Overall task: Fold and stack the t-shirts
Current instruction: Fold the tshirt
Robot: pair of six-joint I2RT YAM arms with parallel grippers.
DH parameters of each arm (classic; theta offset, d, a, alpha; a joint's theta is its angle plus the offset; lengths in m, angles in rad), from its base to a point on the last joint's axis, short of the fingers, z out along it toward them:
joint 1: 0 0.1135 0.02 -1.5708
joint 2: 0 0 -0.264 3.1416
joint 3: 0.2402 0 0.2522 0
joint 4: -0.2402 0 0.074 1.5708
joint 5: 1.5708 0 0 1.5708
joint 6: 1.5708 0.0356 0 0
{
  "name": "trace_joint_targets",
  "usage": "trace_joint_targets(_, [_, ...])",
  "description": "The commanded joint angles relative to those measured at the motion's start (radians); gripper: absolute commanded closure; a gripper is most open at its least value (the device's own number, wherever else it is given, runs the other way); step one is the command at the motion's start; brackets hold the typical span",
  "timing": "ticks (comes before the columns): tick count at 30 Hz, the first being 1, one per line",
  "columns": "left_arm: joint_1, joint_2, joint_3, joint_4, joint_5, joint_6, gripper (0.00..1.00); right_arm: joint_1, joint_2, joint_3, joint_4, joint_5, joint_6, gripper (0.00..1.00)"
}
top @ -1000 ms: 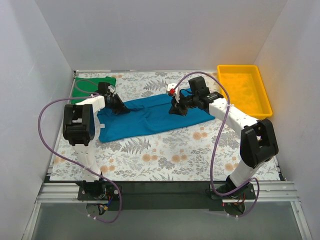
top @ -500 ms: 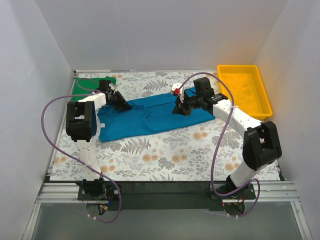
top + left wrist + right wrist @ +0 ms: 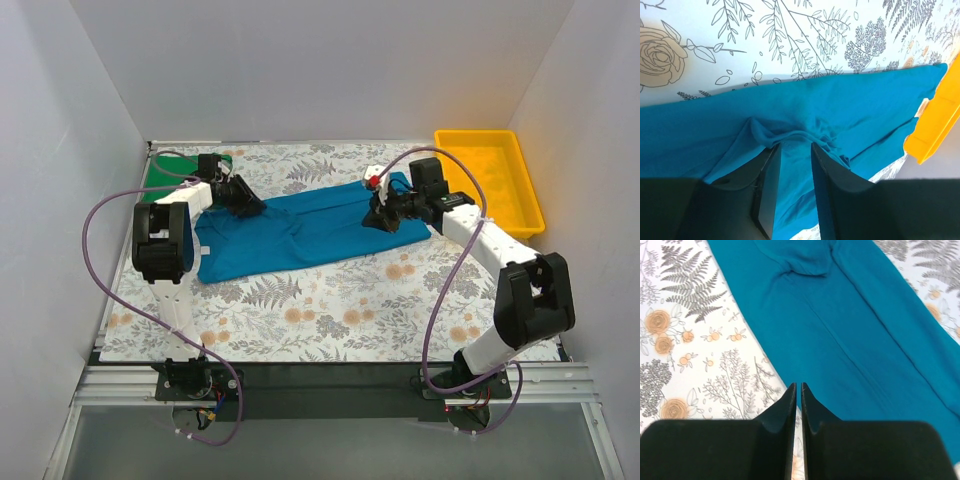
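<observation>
The teal-blue t-shirt (image 3: 300,232) lies spread lengthwise across the middle of the floral cloth. The bright green t-shirt (image 3: 160,176) shows in the back left corner, partly hidden by the left arm. My left gripper (image 3: 252,207) is low on the teal shirt's back left edge. In the left wrist view its jaws (image 3: 793,146) stand open, with bunched teal fabric (image 3: 855,110) at and between the tips. My right gripper (image 3: 383,218) is over the shirt's right part. Its jaws (image 3: 798,385) are shut high above the teal shirt, with no fabric seen between them.
A yellow plastic tray (image 3: 478,134) stands at the back right corner, and it also shows at the right edge of the left wrist view (image 3: 935,125). White walls close in the table on three sides. Purple cables loop from both arms.
The left jaws have opened off the teal fabric and that gripper has shifted slightly toward the back right. The right gripper has moved to the right along the shirt, still shut.
</observation>
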Motion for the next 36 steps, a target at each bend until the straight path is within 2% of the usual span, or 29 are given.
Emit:
trace_joint_targets(1, [0.007, -0.055, 0.017, 0.020, 0.014, 0.027, 0.70, -0.077, -0.083, -0.038, 0.035, -0.050, 0.006, 0.87])
trace_joint_targets(3, [0.013, -0.106, -0.021, 0.072, -0.001, 0.045, 0.68, -0.136, -0.102, -0.060, 0.037, -0.080, 0.016, 0.86])
trace_joint_targets(6, [0.028, -0.311, -0.170, 0.174, -0.052, 0.059, 0.64, -0.208, -0.154, -0.120, 0.055, -0.149, 0.038, 0.84])
trace_joint_targets(7, [0.068, -0.357, -0.170, 0.194, -0.052, 0.061, 0.62, -0.222, -0.165, -0.137, 0.062, -0.149, 0.042, 0.83])
trace_joint_targets(8, [0.083, -0.403, -0.234, 0.237, -0.060, 0.058, 0.56, -0.245, -0.175, -0.150, 0.068, -0.178, 0.055, 0.82])
trace_joint_targets(10, [0.120, -0.533, -0.299, 0.265, -0.049, 0.027, 0.51, -0.259, -0.208, -0.176, 0.083, -0.197, 0.061, 0.78])
trace_joint_targets(13, [0.235, -0.704, -0.438, 0.281, -0.005, -0.028, 0.44, -0.283, -0.246, -0.218, 0.115, -0.214, 0.065, 0.67])
trace_joint_targets(14, [0.254, -0.745, -0.481, 0.265, 0.002, -0.045, 0.40, -0.289, -0.254, -0.226, 0.123, -0.223, 0.062, 0.60])
trace_joint_targets(15, [0.272, -0.825, -0.558, 0.255, 0.008, -0.060, 0.38, -0.300, -0.263, -0.242, 0.128, -0.231, 0.043, 0.57])
trace_joint_targets(18, [0.320, -0.951, -0.679, 0.141, -0.015, -0.111, 0.36, -0.314, -0.265, -0.284, 0.126, -0.246, -0.013, 0.43])
trace_joint_targets(20, [0.331, -0.997, -0.721, 0.019, -0.041, -0.144, 0.35, -0.314, -0.249, -0.304, 0.109, -0.263, -0.111, 0.38])
trace_joint_targets(24, [0.335, -1.132, -0.810, -0.132, -0.136, -0.187, 0.35, -0.309, -0.199, -0.295, -0.001, -0.246, -0.286, 0.37])
trace_joint_targets(29, [0.337, -1.187, -0.871, -0.218, -0.228, -0.250, 0.35, -0.285, -0.185, -0.318, -0.012, -0.145, -0.378, 0.36])
trace_joint_targets(36, [0.335, -1.069, -0.927, -0.203, -0.251, -0.307, 0.37, -0.282, -0.173, -0.327, 0.009, -0.100, -0.360, 0.36])
